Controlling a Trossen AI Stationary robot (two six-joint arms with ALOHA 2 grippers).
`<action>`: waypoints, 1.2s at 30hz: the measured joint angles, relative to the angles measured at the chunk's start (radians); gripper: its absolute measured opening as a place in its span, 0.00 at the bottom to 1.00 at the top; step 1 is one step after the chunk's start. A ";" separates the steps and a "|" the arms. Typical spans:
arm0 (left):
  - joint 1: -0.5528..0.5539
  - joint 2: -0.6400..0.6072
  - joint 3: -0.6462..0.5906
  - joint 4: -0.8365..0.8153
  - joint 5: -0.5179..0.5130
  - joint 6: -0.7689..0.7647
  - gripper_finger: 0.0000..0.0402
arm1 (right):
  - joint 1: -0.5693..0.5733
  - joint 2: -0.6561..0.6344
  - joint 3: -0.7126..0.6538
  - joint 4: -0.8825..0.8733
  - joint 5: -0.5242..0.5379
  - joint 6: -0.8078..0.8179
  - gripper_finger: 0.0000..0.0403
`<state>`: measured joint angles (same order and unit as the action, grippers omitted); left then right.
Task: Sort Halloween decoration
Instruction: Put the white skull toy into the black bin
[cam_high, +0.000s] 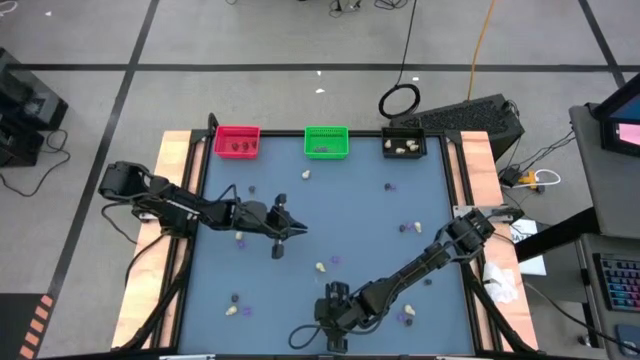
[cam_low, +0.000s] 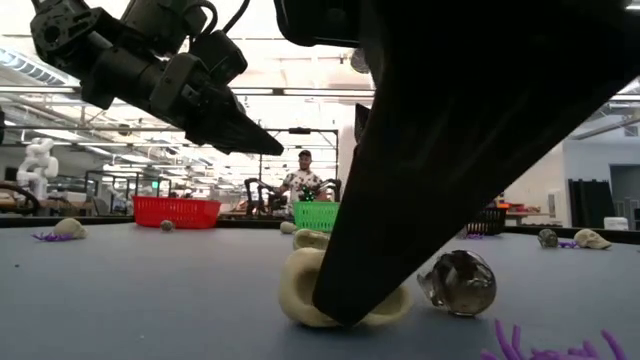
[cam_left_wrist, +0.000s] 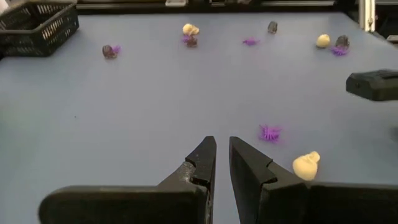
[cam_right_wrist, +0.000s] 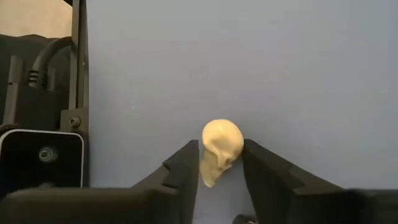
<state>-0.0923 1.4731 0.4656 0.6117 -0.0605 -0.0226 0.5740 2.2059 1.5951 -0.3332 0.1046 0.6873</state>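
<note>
My right gripper (cam_right_wrist: 219, 165) sits low at the table's near edge (cam_high: 334, 298), shut on a cream-white skull-shaped lump (cam_right_wrist: 220, 148). The same lump (cam_low: 300, 290) rests on the blue table top in the low view. My left gripper (cam_left_wrist: 222, 163) hangs above the table's left-middle (cam_high: 290, 228), shut and holding nothing. Past it lie a purple bit (cam_left_wrist: 270, 132) and another cream lump (cam_left_wrist: 306, 165). Several more cream, dark and purple trinkets lie scattered over the table, such as a cream lump (cam_high: 306, 174) and a purple bit (cam_high: 390, 186). My right gripper pinches the cream skull lump between its two fingers, one finger (cam_right_wrist: 184, 169) on each side of the lump's lower half (cam_right_wrist: 211, 171). The fingers slant down at it from above. The lump's underside (cam_low: 330, 318) is on the table top.
Red bin (cam_high: 237, 141), green bin (cam_high: 326, 141) and black bin (cam_high: 404, 143) stand along the far edge. A dark glassy lump (cam_low: 457, 283) and a purple bit (cam_low: 540, 345) lie close beside the held lump. A person (cam_low: 303, 178) is in the room beyond the table.
</note>
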 joint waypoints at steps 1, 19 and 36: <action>0.000 0.000 0.000 -0.004 -0.004 -0.006 0.10 | -0.002 0.000 0.000 0.000 0.000 -0.004 0.24; 0.000 0.000 0.000 -0.105 -0.122 -0.025 0.10 | -0.083 -0.002 0.082 -0.141 0.022 -0.115 0.11; 0.195 -0.055 -0.027 -0.226 -0.207 -0.127 0.10 | -0.273 -0.005 0.409 -0.780 0.138 -0.320 0.11</action>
<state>0.1024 1.4184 0.4384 0.3855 -0.2676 -0.1501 0.3009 2.2006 2.0041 -1.1130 0.2424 0.3672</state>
